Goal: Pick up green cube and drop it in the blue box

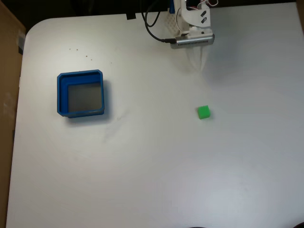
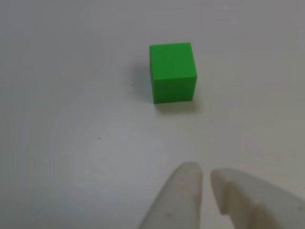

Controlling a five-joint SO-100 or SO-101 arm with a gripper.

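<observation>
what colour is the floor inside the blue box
Grey, framed by the shallow square blue plastic box's thick walls; clearest in the fixed view.

Green cube [image 2: 172,71] matt plastic; blue box [image 1: 61,95] plastic; table [image 1: 190,180] smooth white, matt.

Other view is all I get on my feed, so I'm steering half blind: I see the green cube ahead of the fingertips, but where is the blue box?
Observer: In the fixed view the blue box sits on the white table, far left of the green cube.
Operator: Anything in the box?
Observer: No, its grey floor is bare.
Operator: Where is the arm?
Observer: At the table's top edge, with the gripper above the cube in that picture, its fingertips nearly together, holding nothing.
</observation>
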